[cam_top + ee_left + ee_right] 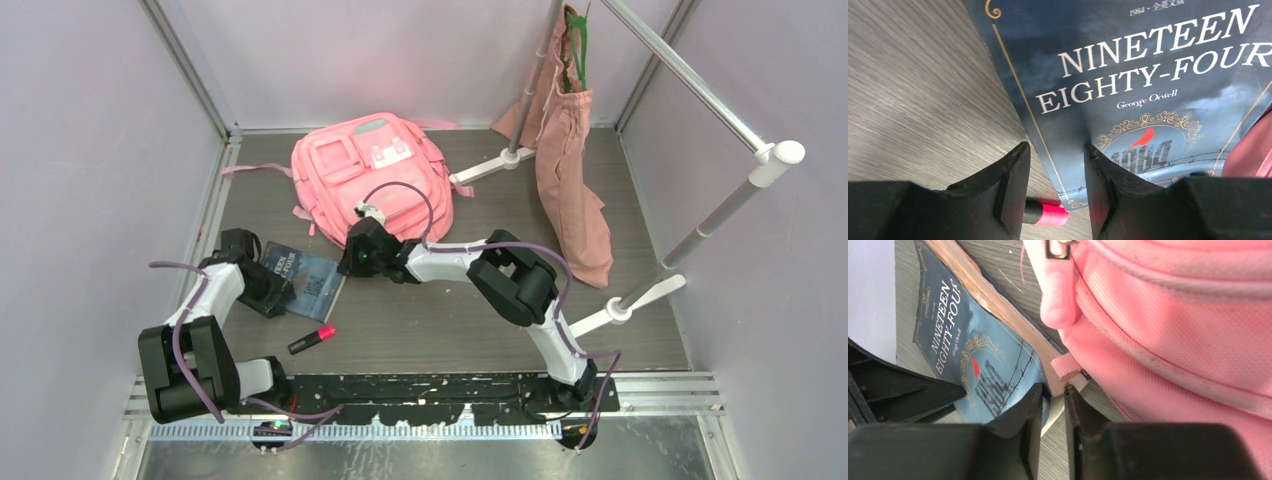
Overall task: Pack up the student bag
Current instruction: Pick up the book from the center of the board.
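While the bag [375, 175] lies at twelve o'clock on the table [450, 330], the book [305, 278] sits at nine. The left gripper [1055, 147] is spread, the book's edge showing between its jaws. Probably best to reach further on, then squeeze squarely. The right gripper [1053, 387], a slit apart and holding nothing, hovers at the bag's seven o'clock corner. Whether the bag is unzipped is hidden.

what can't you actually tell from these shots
- Top external: near edge of the student bag, hidden by the right arm.
- Right wrist: whether the right gripper pinches the pink tab; any contact is hidden.
- Left wrist: most of the red-tipped marker, behind the left gripper; the book is cut off.
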Action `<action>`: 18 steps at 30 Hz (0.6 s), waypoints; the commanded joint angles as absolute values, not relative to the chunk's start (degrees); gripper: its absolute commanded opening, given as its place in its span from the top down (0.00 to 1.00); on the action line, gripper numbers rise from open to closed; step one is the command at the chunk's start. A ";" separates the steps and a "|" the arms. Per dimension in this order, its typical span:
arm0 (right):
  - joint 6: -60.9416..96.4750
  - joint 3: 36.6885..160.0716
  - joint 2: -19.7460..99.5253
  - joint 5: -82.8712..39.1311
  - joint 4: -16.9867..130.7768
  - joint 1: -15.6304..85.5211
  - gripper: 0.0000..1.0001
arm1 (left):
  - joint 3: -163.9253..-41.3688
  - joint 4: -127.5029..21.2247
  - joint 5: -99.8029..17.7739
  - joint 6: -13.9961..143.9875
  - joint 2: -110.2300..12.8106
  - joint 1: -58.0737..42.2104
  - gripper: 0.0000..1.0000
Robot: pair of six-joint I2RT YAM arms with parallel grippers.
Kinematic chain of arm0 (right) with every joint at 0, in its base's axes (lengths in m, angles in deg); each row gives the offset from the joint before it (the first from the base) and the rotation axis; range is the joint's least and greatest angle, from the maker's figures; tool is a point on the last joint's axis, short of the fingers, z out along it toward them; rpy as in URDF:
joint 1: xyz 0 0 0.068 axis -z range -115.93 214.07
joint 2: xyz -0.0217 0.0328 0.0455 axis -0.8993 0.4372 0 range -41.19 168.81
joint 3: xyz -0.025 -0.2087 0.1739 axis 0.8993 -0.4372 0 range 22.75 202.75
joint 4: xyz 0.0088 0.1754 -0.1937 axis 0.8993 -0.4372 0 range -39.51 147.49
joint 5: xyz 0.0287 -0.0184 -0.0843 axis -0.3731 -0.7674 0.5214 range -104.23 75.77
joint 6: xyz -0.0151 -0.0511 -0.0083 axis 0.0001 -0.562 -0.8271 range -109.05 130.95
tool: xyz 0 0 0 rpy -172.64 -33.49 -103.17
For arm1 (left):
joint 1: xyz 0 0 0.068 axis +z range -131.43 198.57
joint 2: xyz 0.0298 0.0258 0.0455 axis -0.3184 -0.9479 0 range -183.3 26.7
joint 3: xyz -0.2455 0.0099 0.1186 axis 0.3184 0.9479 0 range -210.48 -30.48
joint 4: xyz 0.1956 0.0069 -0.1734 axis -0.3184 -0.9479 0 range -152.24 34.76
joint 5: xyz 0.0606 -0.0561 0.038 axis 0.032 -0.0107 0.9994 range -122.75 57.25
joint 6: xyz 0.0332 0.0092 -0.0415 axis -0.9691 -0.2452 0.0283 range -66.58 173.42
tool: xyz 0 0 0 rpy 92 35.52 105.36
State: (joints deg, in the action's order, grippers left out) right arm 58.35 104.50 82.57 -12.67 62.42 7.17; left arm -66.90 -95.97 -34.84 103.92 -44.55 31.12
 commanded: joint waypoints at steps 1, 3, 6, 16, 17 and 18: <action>57.25 105.76 80.71 -15.70 66.27 7.11 0.84 | -66.55 -92.63 -35.63 102.61 -45.72 31.41 0.55; 56.59 105.96 79.91 -16.34 66.24 7.18 0.98 | -66.52 -92.35 -36.10 102.27 -46.14 31.45 0.55; 54.93 106.66 78.14 -17.03 65.05 7.05 0.99 | -66.72 -91.90 -36.55 101.87 -46.19 31.45 0.56; 48.73 106.49 69.30 -16.57 61.97 5.93 0.99 | -72.52 -94.42 -39.92 100.12 -43.74 31.40 0.55; 47.84 106.64 68.29 -16.54 61.25 5.85 0.99 | -73.40 -94.87 -40.35 99.97 -43.07 31.44 0.55; 46.91 106.96 67.53 -16.64 60.55 5.68 0.99 | -74.37 -95.49 -40.61 99.69 -42.28 31.43 0.55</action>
State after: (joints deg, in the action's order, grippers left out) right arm 51.79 104.59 75.30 -15.57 61.15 6.49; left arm -68.94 -95.71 -38.01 101.27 -45.40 31.34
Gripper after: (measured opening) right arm 0.148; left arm 0.449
